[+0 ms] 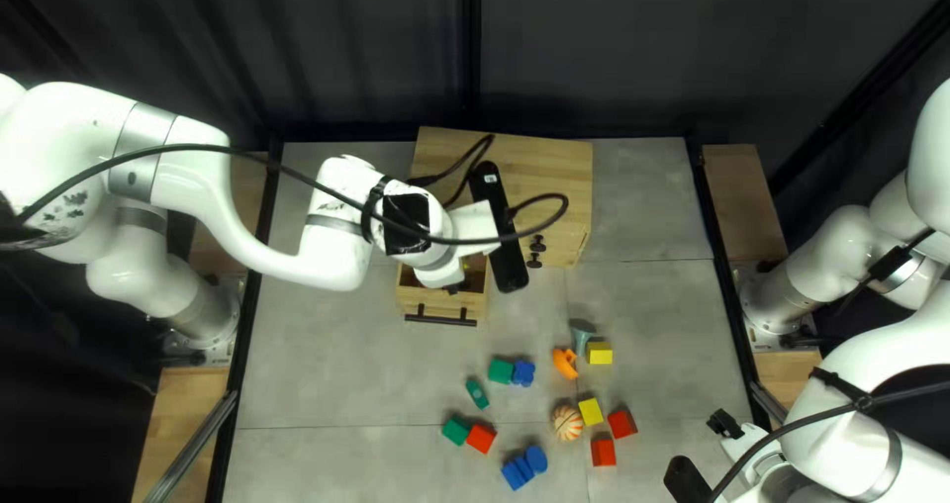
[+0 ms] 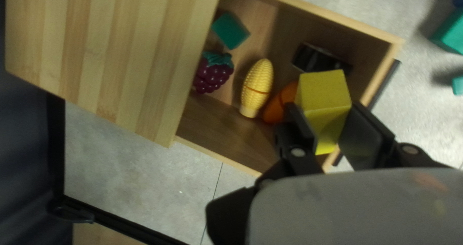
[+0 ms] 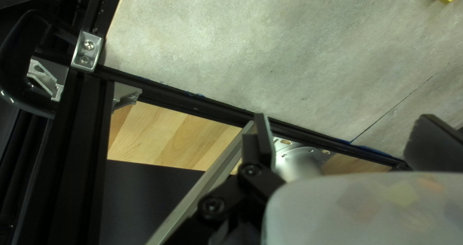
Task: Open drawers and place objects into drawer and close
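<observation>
Over the open drawer (image 1: 435, 303), close to its front edge, the left gripper (image 1: 453, 287) grips a yellow block (image 2: 324, 98), its fingers pressed to two sides. The corn (image 2: 257, 85) lies about midway along the drawer, the grapes (image 2: 213, 74) and a green block (image 2: 230, 30) back by the cabinet's (image 1: 544, 177) edge. By the bench's (image 1: 336, 384) near right corner, the right gripper (image 1: 725, 424) stands wide apart.

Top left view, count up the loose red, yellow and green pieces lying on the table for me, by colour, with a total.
Red blocks: 3
Yellow blocks: 2
Green pieces: 3
Total: 8
</observation>
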You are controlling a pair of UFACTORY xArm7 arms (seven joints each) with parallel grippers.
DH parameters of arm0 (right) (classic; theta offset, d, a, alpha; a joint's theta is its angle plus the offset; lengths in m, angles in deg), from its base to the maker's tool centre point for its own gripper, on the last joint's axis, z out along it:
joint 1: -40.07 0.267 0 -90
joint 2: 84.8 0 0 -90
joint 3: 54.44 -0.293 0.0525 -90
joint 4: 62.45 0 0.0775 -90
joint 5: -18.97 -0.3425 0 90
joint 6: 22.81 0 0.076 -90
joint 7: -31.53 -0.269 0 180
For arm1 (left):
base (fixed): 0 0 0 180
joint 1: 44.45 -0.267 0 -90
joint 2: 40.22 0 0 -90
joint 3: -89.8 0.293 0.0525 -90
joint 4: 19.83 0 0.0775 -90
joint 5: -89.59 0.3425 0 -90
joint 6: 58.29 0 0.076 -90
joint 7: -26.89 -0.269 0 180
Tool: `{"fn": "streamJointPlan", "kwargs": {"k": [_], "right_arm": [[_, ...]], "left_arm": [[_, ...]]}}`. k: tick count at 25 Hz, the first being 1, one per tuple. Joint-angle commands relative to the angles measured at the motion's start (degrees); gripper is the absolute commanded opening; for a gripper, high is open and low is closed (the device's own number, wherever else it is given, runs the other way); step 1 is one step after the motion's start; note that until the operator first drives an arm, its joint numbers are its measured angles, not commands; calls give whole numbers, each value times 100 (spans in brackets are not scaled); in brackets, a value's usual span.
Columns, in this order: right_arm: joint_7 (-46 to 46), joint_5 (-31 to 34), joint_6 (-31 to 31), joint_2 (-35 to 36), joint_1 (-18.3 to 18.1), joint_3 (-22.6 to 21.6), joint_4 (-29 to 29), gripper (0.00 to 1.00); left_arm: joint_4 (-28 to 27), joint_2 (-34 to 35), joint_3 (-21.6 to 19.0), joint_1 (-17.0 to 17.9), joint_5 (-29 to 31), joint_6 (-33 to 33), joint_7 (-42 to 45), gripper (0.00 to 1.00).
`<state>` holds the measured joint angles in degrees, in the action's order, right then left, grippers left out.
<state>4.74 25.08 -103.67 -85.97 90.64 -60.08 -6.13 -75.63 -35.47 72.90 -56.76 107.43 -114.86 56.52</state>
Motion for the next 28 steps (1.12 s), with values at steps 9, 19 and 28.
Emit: {"fn": "streamJointPlan", "kwargs": {"k": [9,19,28], "right_arm": [[0,0,0,0,0,0,0,100],[0,0,0,0,0,0,0,100],[0,0,0,0,0,0,0,100]], "left_arm": [[-601,-274,-607,570,-207,-1078,-326,100],[-965,-1548,-1397,1490,252,-460,-1192,100],[-1682,-3141,-1327,1972,963,-19,-1558,100]]}}
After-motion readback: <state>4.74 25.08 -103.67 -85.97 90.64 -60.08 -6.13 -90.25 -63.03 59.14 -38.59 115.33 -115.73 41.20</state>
